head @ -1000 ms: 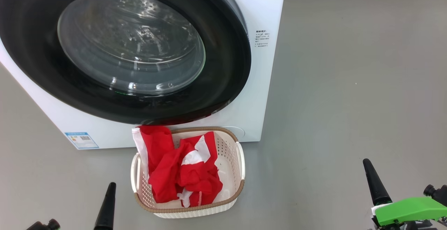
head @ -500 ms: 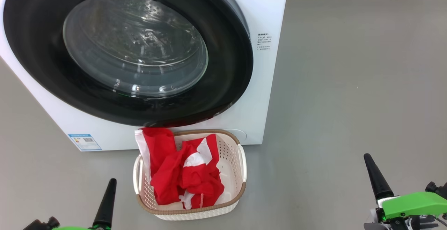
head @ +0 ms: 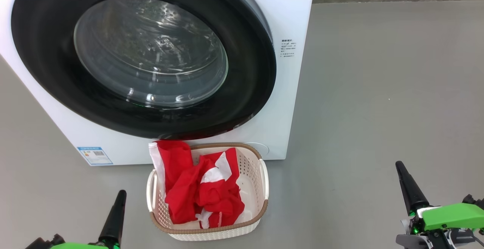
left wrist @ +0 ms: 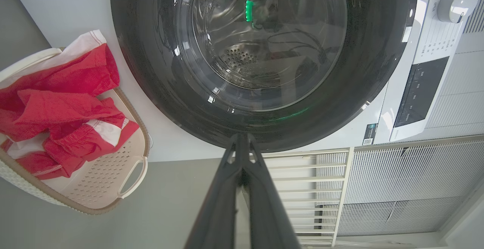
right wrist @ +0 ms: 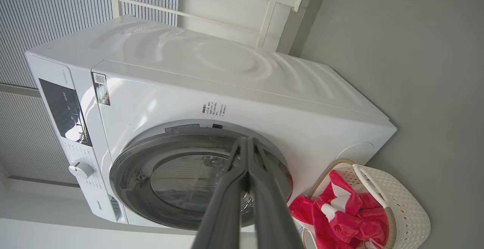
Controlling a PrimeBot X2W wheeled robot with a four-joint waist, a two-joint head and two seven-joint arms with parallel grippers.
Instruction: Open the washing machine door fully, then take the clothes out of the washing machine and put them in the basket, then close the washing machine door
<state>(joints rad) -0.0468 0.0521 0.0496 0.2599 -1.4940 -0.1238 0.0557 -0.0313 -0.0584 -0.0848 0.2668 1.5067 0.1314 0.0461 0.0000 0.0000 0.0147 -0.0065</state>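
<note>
Down on the grey floor [head: 378, 90], tight against the foot of the washing machine [head: 297, 101], sits the basket [head: 261, 207]. It is cream-white perforated plastic with a brown woven-look rim and a white handle [head: 266, 179] on each short side. From the head view it lies at 6 o'clock of the door [head: 251, 90]. The clothes [head: 196, 192] are heaped inside it, thin bright red fabric with white patches and white trim. They are crumpled toward the basket's 9 o'clock side, so bare plastic shows at 3 o'clock. One red-and-white piece drapes over the rim at 11 o'clock, up against the machine's white front.

The door is a big round one, with a wide glossy black rim around a bulging clear glass bowl. It lies flat against the front, closed as far as I can see. Through the glass I make out the perforated steel drum [left wrist: 238, 56]. A small blue label [head: 94, 155] sits at the door's 7 o'clock and a block of printed text [head: 288, 48] at its 3 o'clock.

The left gripper [head: 120, 198] hangs at the basket's 8 o'clock, near it but apart; the right gripper [head: 400, 169] is well off at 3 o'clock. Each has its two dark fingers pressed together, holding nothing.

The floor is smooth, matt grey. Behind the machine stands a white slatted wall [left wrist: 397, 188].
</note>
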